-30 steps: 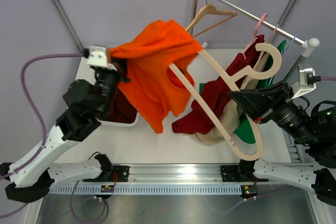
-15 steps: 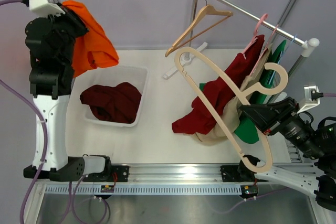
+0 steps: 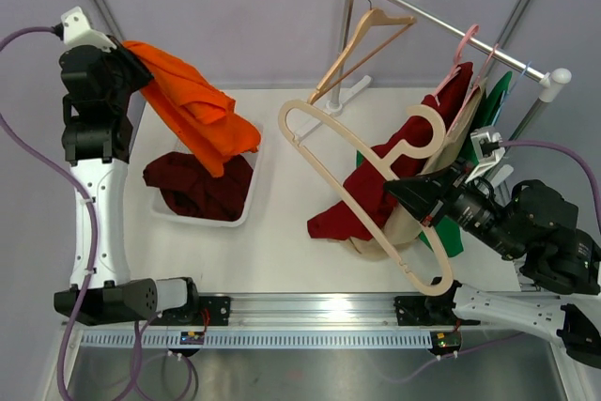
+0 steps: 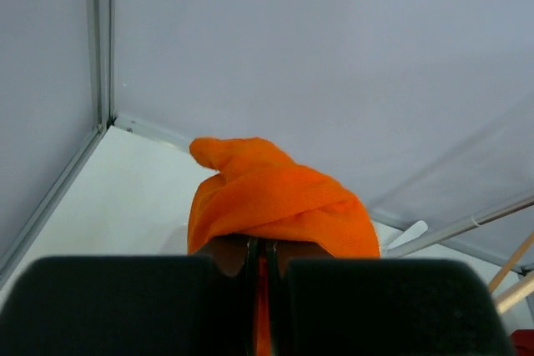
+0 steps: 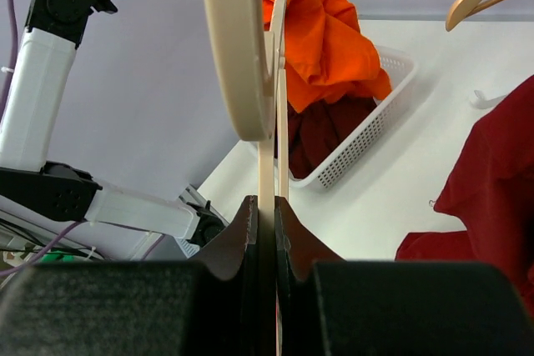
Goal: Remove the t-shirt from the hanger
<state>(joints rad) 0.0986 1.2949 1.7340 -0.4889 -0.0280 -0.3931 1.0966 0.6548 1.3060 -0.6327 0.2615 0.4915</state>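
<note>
Upper left, one crumpled orange t-shirt (image 3: 195, 108) is pinched in the closed left claw (image 4: 260, 249) above one basket (image 3: 252, 190); one bare beige hanger (image 5: 238, 47) is clamped in the right claw (image 5: 265, 210).

Overhead camera looks down; 2 wrist cameras face forward; all share t-shirt (image 3: 192, 110).

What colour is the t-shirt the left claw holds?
Orange; the t-shirt shows best in the top view.
</note>
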